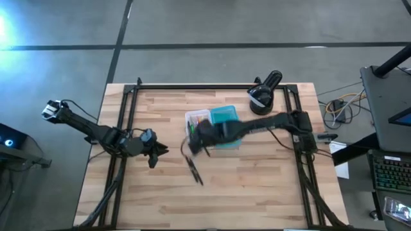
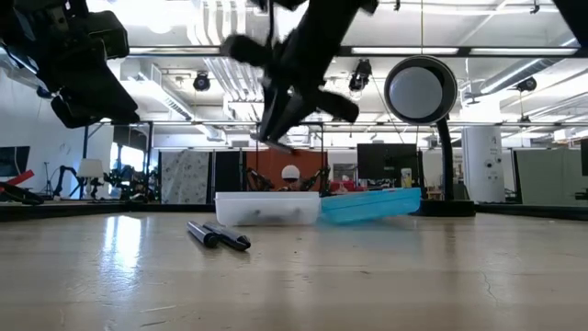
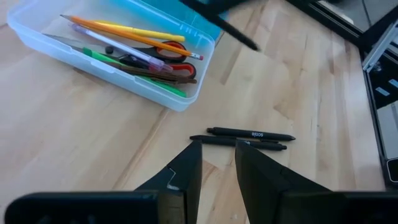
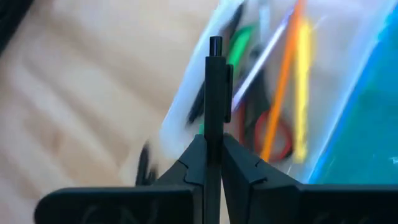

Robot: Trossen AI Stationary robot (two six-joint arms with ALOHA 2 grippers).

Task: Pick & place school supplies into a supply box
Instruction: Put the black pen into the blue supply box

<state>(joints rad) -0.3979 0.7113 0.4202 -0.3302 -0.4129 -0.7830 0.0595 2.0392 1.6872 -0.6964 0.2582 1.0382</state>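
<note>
The supply box sits mid-table, its clear tray joined to the teal half. In the tray lie yellow and orange pencils, a green marker and red-handled scissors. Two dark pens lie side by side flat on the wood, near the box. My right gripper hovers over the tray's near-left edge, shut on a third dark pen. My left gripper hangs open above the table, left of the two pens, touching nothing. My right gripper pinches the dark pen between its two fingers, on the shaft below the pocket clip. The pen runs along the fingers, and its button end sticks out past the fingertips. It is lifted clear, above the tray's edge.
A black round device on a stalk stands at the far edge behind the box, also seen in the low view. Black frame rails run along the table's left and right sides. Bare wood stretches toward the near edge.
</note>
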